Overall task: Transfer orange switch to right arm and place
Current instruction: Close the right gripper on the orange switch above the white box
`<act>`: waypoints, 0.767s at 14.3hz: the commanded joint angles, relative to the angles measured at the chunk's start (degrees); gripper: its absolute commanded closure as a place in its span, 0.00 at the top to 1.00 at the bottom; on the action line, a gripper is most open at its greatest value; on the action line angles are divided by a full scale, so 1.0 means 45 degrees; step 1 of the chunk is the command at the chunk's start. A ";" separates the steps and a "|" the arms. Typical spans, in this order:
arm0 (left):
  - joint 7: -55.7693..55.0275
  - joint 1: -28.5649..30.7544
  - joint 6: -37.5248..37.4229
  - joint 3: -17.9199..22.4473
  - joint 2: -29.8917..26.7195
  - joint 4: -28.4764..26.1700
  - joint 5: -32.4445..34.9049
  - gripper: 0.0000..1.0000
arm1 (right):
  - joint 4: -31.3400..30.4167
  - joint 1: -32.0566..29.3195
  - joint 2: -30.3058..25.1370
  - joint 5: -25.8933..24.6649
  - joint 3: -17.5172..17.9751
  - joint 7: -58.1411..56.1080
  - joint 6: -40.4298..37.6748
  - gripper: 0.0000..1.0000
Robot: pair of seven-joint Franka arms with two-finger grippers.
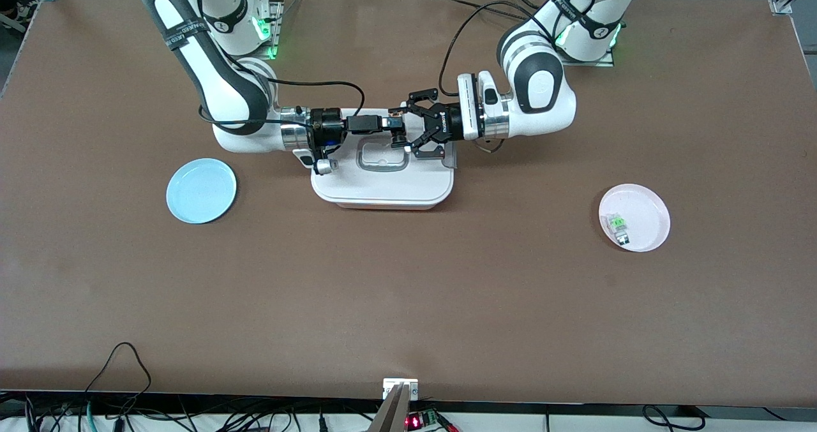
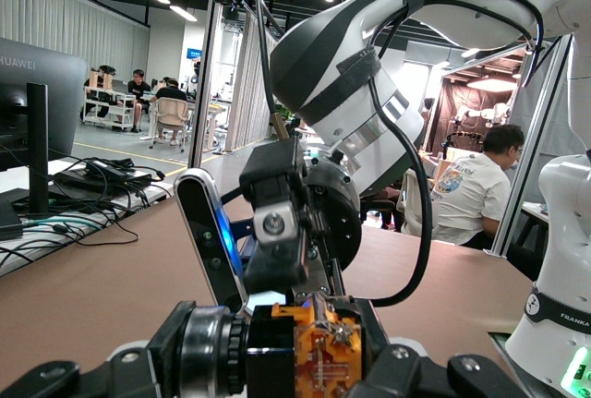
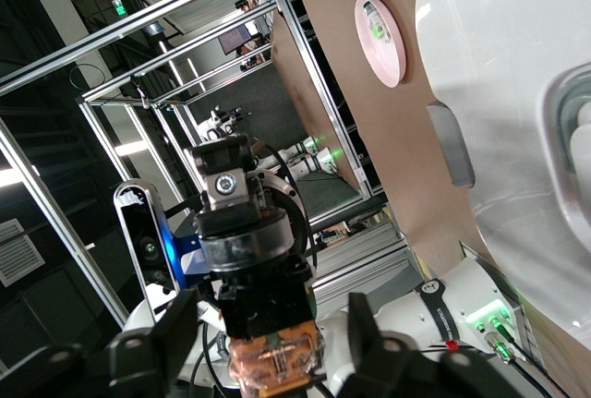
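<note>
Two grippers meet tip to tip over the white lidded box (image 1: 383,186), which sits on the desk midway between its ends and toward the edge where the robots' bases stand. The left gripper (image 1: 408,132), a black linkage claw, is clenched on the orange switch (image 1: 397,124), holding it above the box lid. The right gripper (image 1: 390,124) has its slim black fingers around the same switch; whether they already press on it I cannot tell. In the left wrist view the switch (image 2: 325,354) shows its orange face between the claw links. A blue plate (image 1: 201,190) lies toward the right arm's end of the desk, a pink plate (image 1: 644,208) with a small clear-and-green component (image 1: 618,224) toward the left arm's end.
</note>
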 commanded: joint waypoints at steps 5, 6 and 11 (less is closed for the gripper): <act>0.0492 -0.0053 0.0119 -0.0087 0.0228 0.0264 -0.0490 0.00 | -0.0268 0.0082 -0.0326 0.0362 0.0039 -0.0212 0.0209 0.40; 0.0492 -0.0053 0.0119 -0.0087 0.0228 0.0264 -0.0490 0.00 | -0.0248 0.0082 -0.0326 0.0362 0.0039 -0.0231 0.0189 0.36; 0.0453 -0.0053 0.0100 -0.0087 0.0228 0.0264 -0.0490 0.00 | -0.0209 0.0082 -0.0326 0.0362 0.0039 -0.0173 0.0170 0.35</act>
